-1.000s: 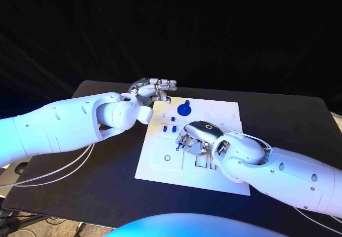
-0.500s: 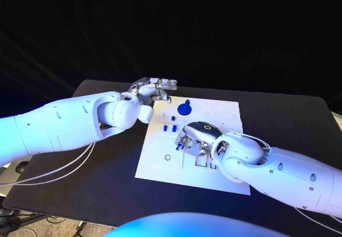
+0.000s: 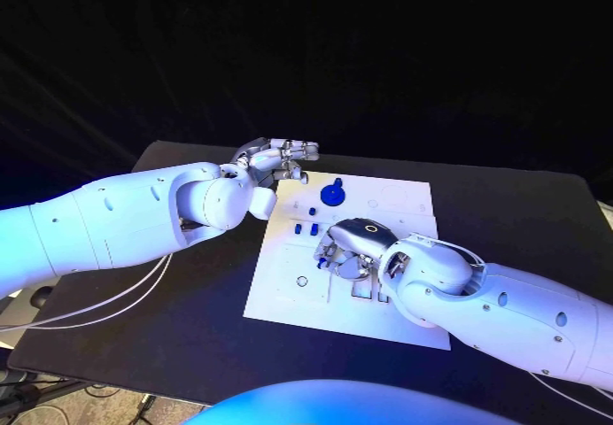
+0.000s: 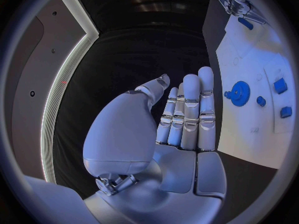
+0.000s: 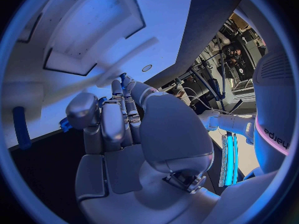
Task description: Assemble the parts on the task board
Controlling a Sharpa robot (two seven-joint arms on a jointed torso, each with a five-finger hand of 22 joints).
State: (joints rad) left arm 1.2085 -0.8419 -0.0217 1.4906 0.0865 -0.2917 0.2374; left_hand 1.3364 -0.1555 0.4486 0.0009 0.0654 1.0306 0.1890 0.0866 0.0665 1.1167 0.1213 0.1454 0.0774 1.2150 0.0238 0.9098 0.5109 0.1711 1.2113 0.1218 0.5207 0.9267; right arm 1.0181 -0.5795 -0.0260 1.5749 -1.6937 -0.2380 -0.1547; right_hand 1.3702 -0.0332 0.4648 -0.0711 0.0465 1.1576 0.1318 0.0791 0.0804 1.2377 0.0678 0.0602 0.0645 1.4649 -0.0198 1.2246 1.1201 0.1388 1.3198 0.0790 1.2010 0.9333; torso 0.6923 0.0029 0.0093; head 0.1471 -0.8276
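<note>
Head view: right hand [image 3: 347, 251] is over task board [image 3: 291, 301].

One task board [image 3: 396, 310], white, on one black table [image 3: 191, 328]. My hands: two, left hand [image 3: 275, 159] and right hand [image 3: 352, 246]. Blue parts I can count from head view: one round gear [image 3: 332, 193], two small upright pegs [image 3: 301, 228] side by side, one tiny piece [image 3: 303, 180] just behind them, another at my right fingertips. My left wrist view gives one gear [image 4: 239, 92] plus three small blue pieces [image 4: 280, 86] near it. Others may hide under my right hand; cannot tell.
</note>
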